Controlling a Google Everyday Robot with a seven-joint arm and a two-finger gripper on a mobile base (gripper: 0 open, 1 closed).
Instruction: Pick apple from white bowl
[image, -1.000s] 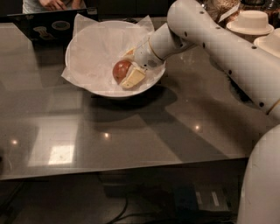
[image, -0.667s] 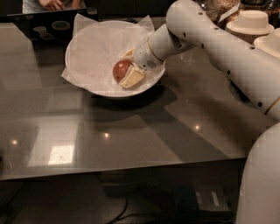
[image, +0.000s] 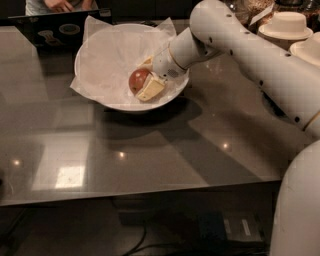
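Apple (image: 137, 80) | inside white bowl (image: 120, 106), near rim | end effector (image: 144, 78) alongside, contact unclear

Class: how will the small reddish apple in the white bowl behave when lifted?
The round glossy reddish apple probably slips or rolls if held loosely. The crumpled paper lining looks light, so it may shift. The gripper is at the apple, inside the white bowl.

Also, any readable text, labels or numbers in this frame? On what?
None readable.
Pale slanted tag beside the stacked beige paper bowls: blurred.
Pale stickers under the glossy grey table: too small.
Claw, at the small reddish-orange apple in the wide white paper-lined bowl: no markings seen.
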